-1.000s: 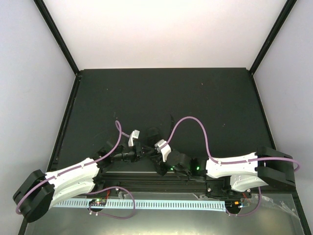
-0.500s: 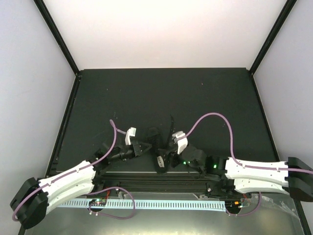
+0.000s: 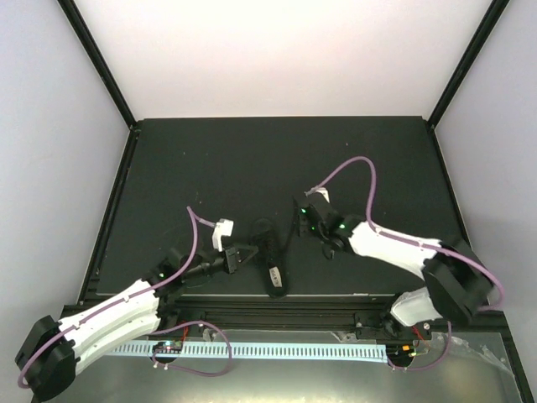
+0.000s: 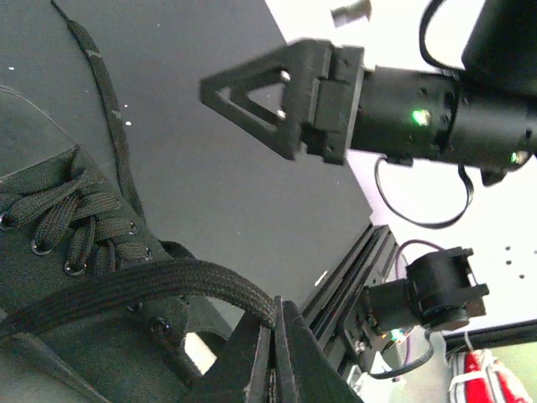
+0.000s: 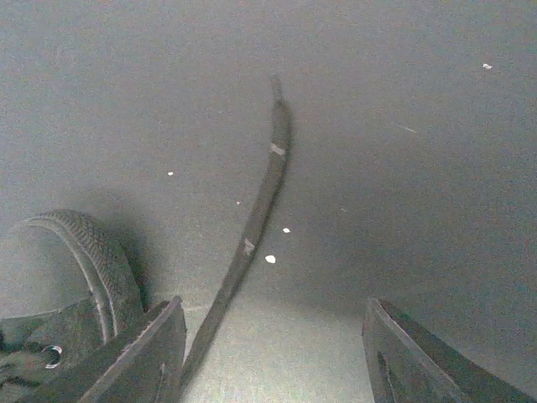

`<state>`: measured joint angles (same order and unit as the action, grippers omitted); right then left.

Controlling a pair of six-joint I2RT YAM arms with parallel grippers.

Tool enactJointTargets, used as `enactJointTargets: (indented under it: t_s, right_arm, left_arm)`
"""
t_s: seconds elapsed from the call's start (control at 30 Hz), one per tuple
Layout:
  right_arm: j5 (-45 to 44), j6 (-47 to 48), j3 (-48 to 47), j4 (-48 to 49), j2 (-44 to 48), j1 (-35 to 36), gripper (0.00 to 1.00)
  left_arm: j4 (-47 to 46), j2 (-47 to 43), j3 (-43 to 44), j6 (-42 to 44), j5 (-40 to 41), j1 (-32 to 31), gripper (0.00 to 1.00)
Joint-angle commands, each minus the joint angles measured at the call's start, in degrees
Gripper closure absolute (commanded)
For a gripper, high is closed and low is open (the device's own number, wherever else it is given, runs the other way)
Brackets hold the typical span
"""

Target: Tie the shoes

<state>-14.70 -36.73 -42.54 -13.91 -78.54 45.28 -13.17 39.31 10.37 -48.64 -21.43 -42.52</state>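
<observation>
The black shoe (image 3: 270, 252) lies near the table's front edge, its pale patch toward me. In the left wrist view its laced eyelets (image 4: 71, 227) fill the lower left. My left gripper (image 3: 246, 253) sits at the shoe's left side, shut on a thick black lace loop (image 4: 193, 281) that arches from the shoe into the jaws (image 4: 275, 323). My right gripper (image 3: 304, 222) hovers to the shoe's far right, open, over a loose lace (image 5: 256, 210) lying flat on the mat. That lace passes just inside its left finger (image 5: 147, 353). The shoe's sole edge (image 5: 92, 260) shows at lower left.
The black mat (image 3: 352, 159) covers the table, with white walls behind it. A black rail (image 3: 277, 312) and a white slotted strip (image 3: 277, 350) run along the near edge. The right arm's purple cable (image 3: 357, 168) loops above the mat.
My right gripper opened and left the shoe's near side, swinging away to the far right over the loose lace. My left gripper stayed shut on the lace loop and shifted slightly.
</observation>
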Motion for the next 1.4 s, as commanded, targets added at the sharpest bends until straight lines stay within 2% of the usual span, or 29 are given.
enactJointTargets:
  t_s: [0.0,0.27,0.4,0.63,0.8,0.9,1.0,1.03,1.23,1.37]
  right_arm:
    - [0.69,3.20,-6.85,-4.09,-8.50,-0.19,0.42]
    - [1.80,3.98,-13.61,-5.03,-18.71,0.05,0.49]
    - [1.58,4.29,-15.56,-5.09,-22.00,0.03,0.50]
    - [1.72,4.56,-17.61,-5.42,-26.52,0.22,0.58]
    - [1.29,3.80,-17.25,-4.84,-27.51,0.17,0.70]
    - [2.35,3.39,-15.49,-2.34,-26.53,0.05,0.81]
    - [2.66,3.30,-14.49,-1.03,-25.32,-0.18,0.96]
    - [2.61,3.33,-14.19,-0.88,-24.70,-0.23,0.98]
    - [3.66,4.92,-11.10,0.37,-14.39,-0.69,0.98]
    - [8.26,7.50,-9.73,1.53,-5.23,-0.71,0.98]
  left_arm:
    - [1.71,1.58,3.21,5.88,-2.44,-0.11,0.98]
    - [-0.66,4.46,3.68,7.43,-3.90,-0.02,0.98]
    - [-1.01,5.10,3.69,8.56,-4.23,-0.02,0.98]
    - [-0.63,5.40,3.78,10.19,-4.10,-0.02,0.98]
    - [-0.60,6.20,3.99,11.08,-3.93,-0.02,0.98]
    - [-0.57,6.93,4.25,12.32,-3.95,0.05,0.98]
    - [0.03,7.80,5.03,14.03,-4.01,0.07,0.98]
    - [0.27,8.12,5.35,14.82,-4.10,0.15,0.98]
    - [0.26,10.69,7.20,18.58,-5.93,1.04,0.95]
    - [-0.87,14.08,8.73,20.16,-9.02,1.94,0.94]
